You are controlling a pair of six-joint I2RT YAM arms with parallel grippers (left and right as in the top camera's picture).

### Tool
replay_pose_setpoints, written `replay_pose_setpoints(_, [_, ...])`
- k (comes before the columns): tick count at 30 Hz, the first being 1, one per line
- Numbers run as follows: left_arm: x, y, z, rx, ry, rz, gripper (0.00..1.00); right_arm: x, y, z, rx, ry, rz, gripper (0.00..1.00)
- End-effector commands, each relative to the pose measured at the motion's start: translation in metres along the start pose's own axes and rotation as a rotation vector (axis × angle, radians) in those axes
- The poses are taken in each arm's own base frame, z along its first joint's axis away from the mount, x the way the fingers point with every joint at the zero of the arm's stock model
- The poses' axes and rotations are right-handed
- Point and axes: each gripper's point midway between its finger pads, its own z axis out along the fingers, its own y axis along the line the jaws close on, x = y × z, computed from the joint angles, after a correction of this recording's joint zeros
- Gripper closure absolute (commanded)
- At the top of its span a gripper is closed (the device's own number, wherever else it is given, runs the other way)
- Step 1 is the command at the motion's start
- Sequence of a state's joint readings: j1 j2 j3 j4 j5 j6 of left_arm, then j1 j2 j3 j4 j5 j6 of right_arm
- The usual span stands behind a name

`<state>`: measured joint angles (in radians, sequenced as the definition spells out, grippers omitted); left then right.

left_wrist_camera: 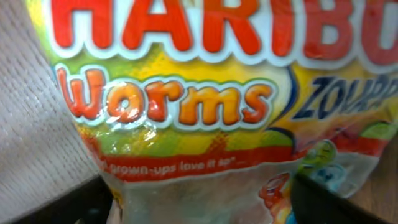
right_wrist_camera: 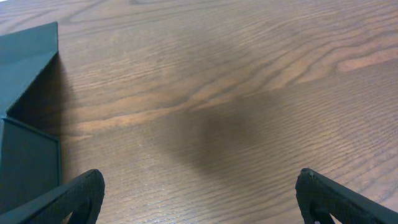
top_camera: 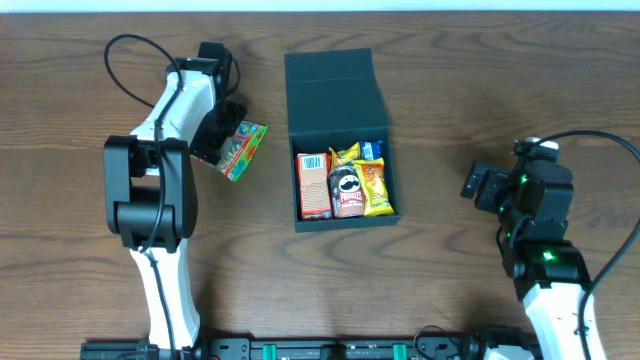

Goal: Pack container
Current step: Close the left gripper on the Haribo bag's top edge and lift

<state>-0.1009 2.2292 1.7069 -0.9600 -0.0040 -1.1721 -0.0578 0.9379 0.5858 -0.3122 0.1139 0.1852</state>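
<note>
Teal-black container (top_camera: 330,85) is set mid-surface (top_camera: 450,80), lid laid open toward the far edge, tray part-filled with snacks. Haribo worms packet (top_camera: 242,148) is between the open fingers of the left claw (top_camera: 218,142), near the container on its left-edge side. Right claw (right_wrist_camera: 202,200) is spread apart, empty, near the right edge. Step judged: packet transfer. Next: packet to be carried over the tray and released.

Bare table (top_camera: 450,100) between right claw (right_wrist_camera: 199,188) and open container (top_camera: 345,223), snacks (top_camera: 345,180) thick inside.
</note>
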Motion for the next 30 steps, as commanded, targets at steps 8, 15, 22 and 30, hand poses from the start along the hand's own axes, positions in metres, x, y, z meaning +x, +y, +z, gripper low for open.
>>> replay_pose_setpoints(8, [0.0, 0.008, 0.02, -0.062, -0.01, 0.061, 0.57, 0.003, -0.005, 0.001, 0.02, 0.005, -0.007, 0.01])
replay_pose_setpoints(15, [0.005, 0.01, 0.018, -0.088, -0.027, 0.149, 0.65, 0.003, -0.005, 0.001, 0.02, 0.005, -0.007, 0.01])
replay_pose_setpoints(22, [0.01, 0.019, 0.006, -0.123, -0.044, 0.188, 0.77, 0.003, -0.005, 0.001, 0.02, 0.005, -0.007, 0.01])
replay_pose_setpoints(30, [0.011, 0.019, -0.041, -0.063, -0.079, 0.24, 0.82, 0.003, -0.005, 0.001, 0.02, 0.005, -0.007, 0.01])
